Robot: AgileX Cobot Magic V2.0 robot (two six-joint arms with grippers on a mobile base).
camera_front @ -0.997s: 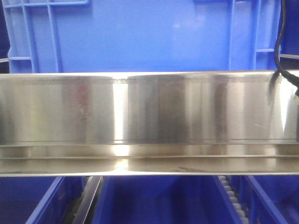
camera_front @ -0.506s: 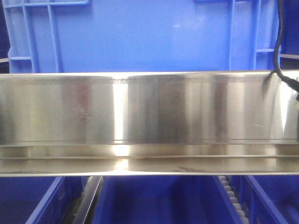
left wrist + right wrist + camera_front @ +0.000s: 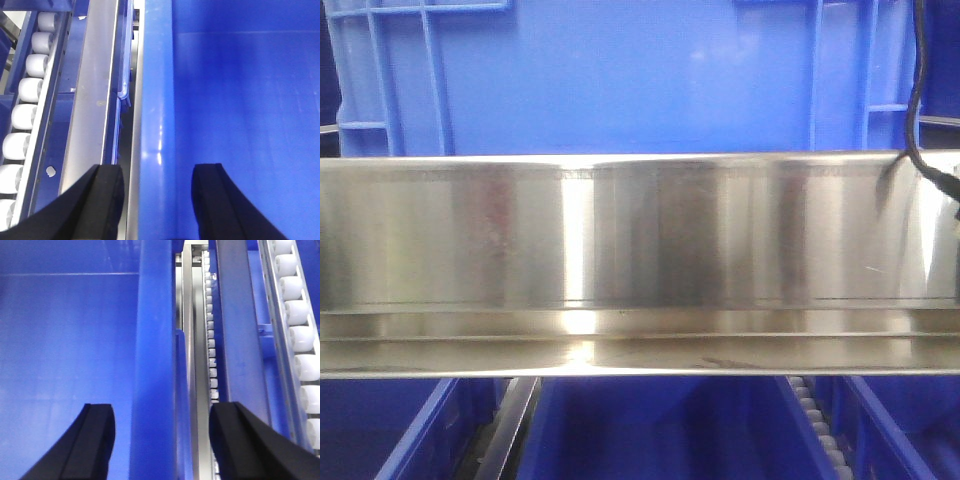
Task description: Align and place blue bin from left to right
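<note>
Blue bin (image 3: 620, 80) sitting behind steel rail (image 3: 640, 240), filling upper front view. Left hand (image 3: 157, 180) gaping wide, straddling bin's left wall, fingers (image 3: 107, 200) standing clear of rim. Right hand (image 3: 162, 420) likewise gaping wide, straddling right wall. Roller tracks (image 3: 27, 100) running alongside.

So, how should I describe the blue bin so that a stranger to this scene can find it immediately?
In the front view, find the wide shiny steel rail crossing the whole picture. The blue bin rises above it, behind its top edge. Unlike the darker blue trays below the rail, it is lighter, with a smooth flat wall and vertical ribs near the corners.
</note>
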